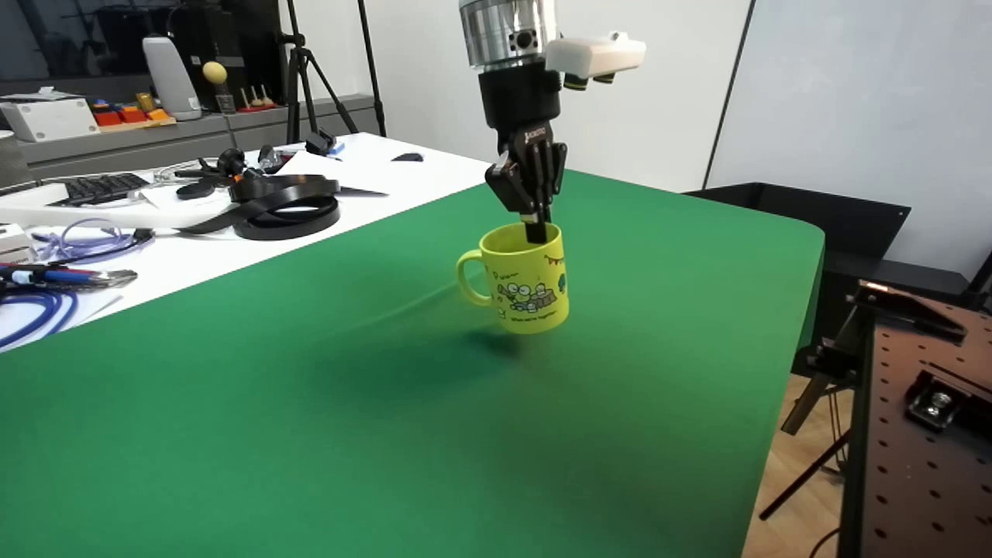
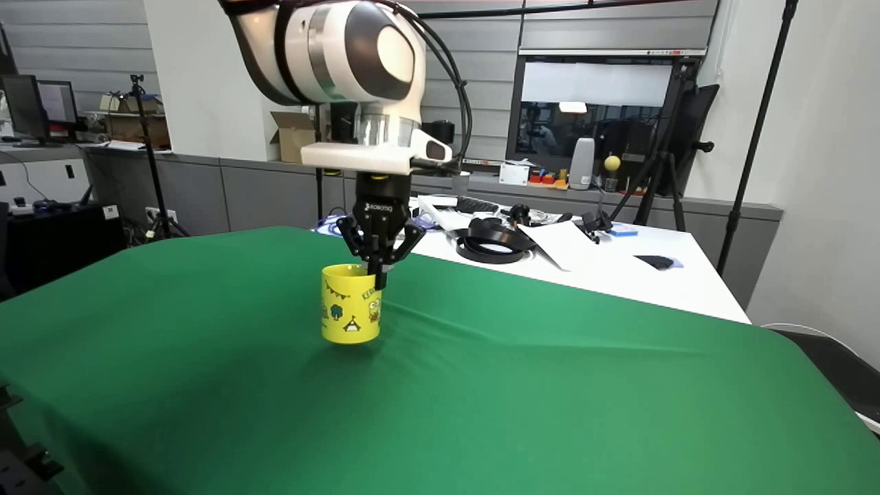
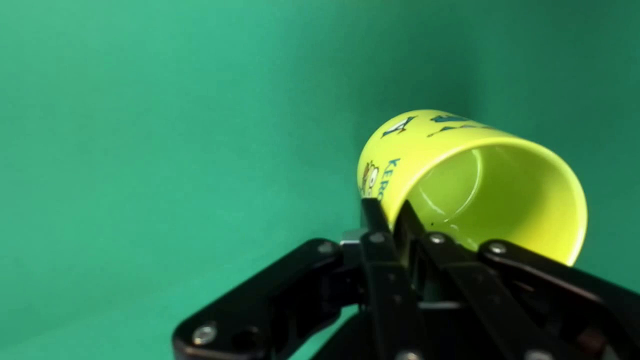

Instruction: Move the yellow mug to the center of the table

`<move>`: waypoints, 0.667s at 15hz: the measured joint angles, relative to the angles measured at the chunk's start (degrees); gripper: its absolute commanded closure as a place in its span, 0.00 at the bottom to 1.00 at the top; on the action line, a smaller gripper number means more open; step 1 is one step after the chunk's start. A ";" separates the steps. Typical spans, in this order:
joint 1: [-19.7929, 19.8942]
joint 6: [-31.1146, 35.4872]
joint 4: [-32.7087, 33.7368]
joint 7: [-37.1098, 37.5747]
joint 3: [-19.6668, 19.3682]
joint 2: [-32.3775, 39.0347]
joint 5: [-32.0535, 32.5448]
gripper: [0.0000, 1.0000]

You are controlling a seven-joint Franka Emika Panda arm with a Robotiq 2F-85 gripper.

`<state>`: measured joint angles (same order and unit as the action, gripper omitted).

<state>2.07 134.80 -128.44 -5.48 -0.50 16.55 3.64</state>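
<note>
Right, hand (image 3: pixel 390 214) is pinched nearly tog. & has the yellow mug (image 1: pixel 527 280) by its rim. Per wrist view, one fingertip (image 3: pixel 409 214) sits inside the cup, the other outside, mug wall btwn them. Hand pts down, blk, w/ "ROBOTIQ" lettering on it in an ext. view.

Mug looks to hang just above the tabletop (image 1: pixel 372 434), w/ a soft shadow (image 1: pixel 494 343) on the cloth below in both ext. views. It's approx. over the mid part, well in from the edges; can't tell if dead center. Mouth is up, w/ a slight lean in an ext. view. Loop handle (image 1: pixel 461 275) pts twd the white table (image 2: pixel 680 289). Print on the side: cartoon faces, bunting, a tent, a tree; wrist view gets "KERO", w/ a finger right at the lettering. Inside is plain yellow, bottom visible, w/ a tiny dark speck.

Arm (image 2: pixel 297 58), mostly wht w/ blk & metal parts, is above the hand in both ext. views. White table runs along one side of the tabletop, w/ coiled blk straps (image 1: pixel 288 231), a keyboard (image 1: pixel 101 188), a sheet of paper (image 2: pixel 558 242) & misc. stuff too small to ID. Farther back: a tripod (image 1: pixel 294 85), a yellow ball (image 1: pixel 215 73), a cardboard box (image 2: pixel 294 137). Past another edge: a dark perforated board (image 1: pixel 922 473), partly out of view.
</note>
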 measured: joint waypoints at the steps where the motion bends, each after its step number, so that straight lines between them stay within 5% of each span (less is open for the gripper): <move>1: -0.08 1.83 -1.46 0.72 -0.21 -0.47 0.35 0.98; 6: -0.01 15.23 -8.08 3.81 -0.82 -0.56 -0.89 0.98; 7: 0.00 17.85 -9.21 4.24 -0.87 -0.56 -1.57 0.66; 10: 0.08 22.59 -11.51 4.38 -0.82 -0.68 -4.54 0.53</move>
<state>2.16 157.40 -139.95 -1.10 -1.32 15.87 -0.90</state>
